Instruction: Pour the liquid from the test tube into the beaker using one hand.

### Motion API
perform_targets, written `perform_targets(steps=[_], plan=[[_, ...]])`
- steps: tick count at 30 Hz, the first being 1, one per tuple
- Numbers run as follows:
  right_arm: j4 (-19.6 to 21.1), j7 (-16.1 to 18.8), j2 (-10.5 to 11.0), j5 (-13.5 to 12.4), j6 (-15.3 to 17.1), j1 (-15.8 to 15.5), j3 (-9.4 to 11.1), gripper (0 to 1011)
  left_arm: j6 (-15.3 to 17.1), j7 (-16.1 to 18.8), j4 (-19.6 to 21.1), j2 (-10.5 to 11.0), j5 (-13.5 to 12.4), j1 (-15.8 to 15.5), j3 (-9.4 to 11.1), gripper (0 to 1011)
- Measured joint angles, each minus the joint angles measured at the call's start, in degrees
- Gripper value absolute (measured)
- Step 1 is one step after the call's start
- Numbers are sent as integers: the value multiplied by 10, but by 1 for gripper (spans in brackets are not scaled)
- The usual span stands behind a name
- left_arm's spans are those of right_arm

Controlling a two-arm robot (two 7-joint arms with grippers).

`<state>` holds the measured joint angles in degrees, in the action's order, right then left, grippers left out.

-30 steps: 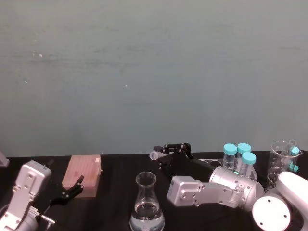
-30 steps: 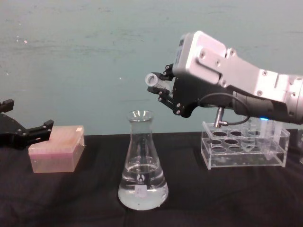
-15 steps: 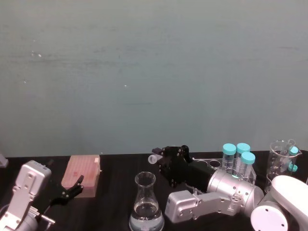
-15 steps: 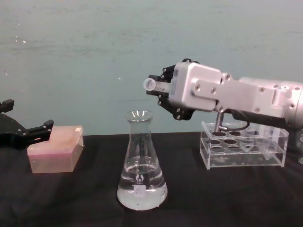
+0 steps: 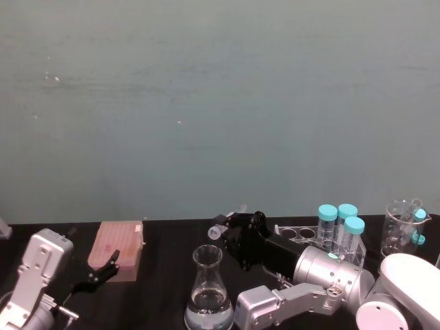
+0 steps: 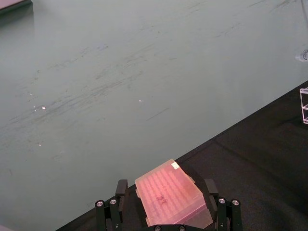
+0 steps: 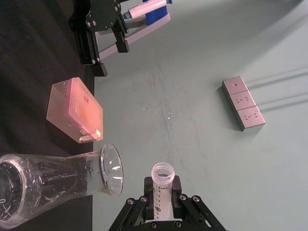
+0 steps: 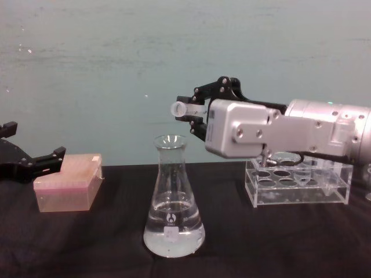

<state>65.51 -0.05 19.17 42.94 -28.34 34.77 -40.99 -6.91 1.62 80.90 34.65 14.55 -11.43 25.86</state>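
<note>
Above the beaker (image 8: 173,202), the right gripper (image 8: 194,110) clamped the test tube (image 8: 181,108) nearly level, mouth over the neck for pouring; the left gripper (image 8: 35,162) (fingers apart) idled far left.

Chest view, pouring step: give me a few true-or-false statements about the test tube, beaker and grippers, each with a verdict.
1. The right gripper holds the test tube nearly level, higher than the mouth of the beaker. True.
2. The beaker is empty. False: clear liquid sits in its base.
3. The test tube wears a teal cap. False: its mouth is open.
4. The left gripper is by the pink box, fingers open. True.
</note>
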Motion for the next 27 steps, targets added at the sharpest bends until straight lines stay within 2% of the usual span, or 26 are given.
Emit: perform_targets(steps=[12,20,27], plan=[[-6,-51,8,54,2,7,-21,199,0,0,0,0,0,0,0,1000],[-10,-75,12,75,8,14,-31,199,0,0,0,0,0,0,0,1000],[-13,-81,13,83,11,19,-38,199,0,0,0,0,0,0,0,1000]])
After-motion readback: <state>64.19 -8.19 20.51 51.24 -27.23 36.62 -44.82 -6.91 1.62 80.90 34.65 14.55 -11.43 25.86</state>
